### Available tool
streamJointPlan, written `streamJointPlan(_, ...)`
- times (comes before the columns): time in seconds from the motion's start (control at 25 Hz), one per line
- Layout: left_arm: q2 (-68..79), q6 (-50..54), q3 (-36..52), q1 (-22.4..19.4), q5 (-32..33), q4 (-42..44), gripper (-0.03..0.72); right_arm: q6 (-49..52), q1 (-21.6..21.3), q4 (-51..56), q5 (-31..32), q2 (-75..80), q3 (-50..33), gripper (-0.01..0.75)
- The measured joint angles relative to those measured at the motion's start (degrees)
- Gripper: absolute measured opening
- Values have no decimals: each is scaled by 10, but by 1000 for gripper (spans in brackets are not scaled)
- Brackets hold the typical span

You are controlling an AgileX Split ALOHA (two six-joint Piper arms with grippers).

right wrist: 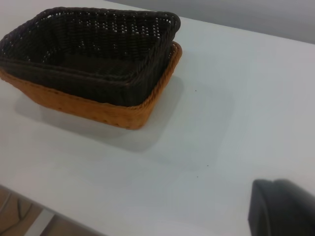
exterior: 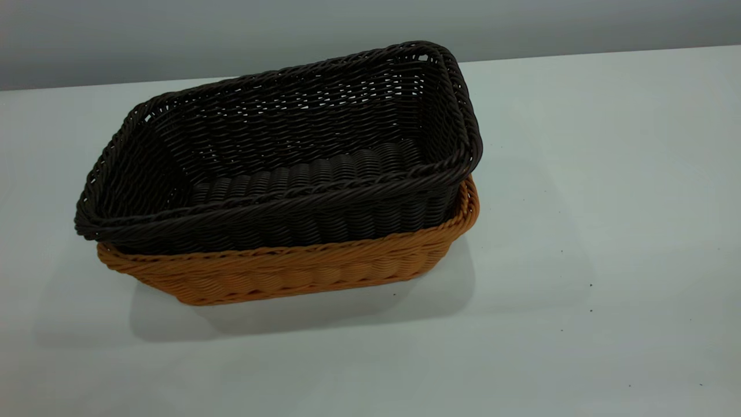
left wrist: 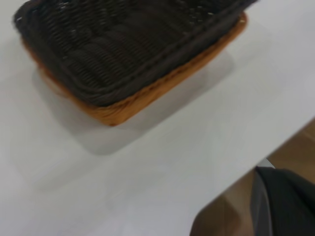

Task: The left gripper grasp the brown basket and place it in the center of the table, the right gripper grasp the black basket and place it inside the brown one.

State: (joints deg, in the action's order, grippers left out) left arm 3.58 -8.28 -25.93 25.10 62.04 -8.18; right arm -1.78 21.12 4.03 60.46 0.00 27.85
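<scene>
The black basket (exterior: 278, 156) sits nested inside the brown basket (exterior: 289, 269) on the white table (exterior: 579, 231), its rim standing above the brown rim. Both baskets are left of the middle in the exterior view, where neither gripper shows. The left wrist view shows the black basket (left wrist: 123, 44) inside the brown basket (left wrist: 142, 98) from a distance, with only a dark part of the left gripper (left wrist: 288, 204) at the picture's corner, beyond the table edge. The right wrist view shows the black basket (right wrist: 88, 49) in the brown basket (right wrist: 93, 110), and a dark part of the right gripper (right wrist: 283, 209) well away from them.
The table's edge (left wrist: 236, 177) runs close to the left gripper, with brown floor beyond it. In the right wrist view another table edge (right wrist: 54, 211) shows near the corner. A grey wall (exterior: 173, 35) runs behind the table.
</scene>
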Motion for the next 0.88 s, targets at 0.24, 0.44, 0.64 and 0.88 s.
streamJointPlan(0.24,0,70,3,-74,-5,32,-1,46,0,-35,1,0,0,3)
streamJointPlan(0.44,0,50,3,-99,-5,21,-1,39,0,-30,1,0,0,3)
streamJointPlan(0.64,0,52,3,-99,-5,23,-1,39,0,-30,1,0,0,3)
streamJointPlan(0.88,0,53,3,-99,-5,23,-1,38,-3,-30,1,0,0,3)
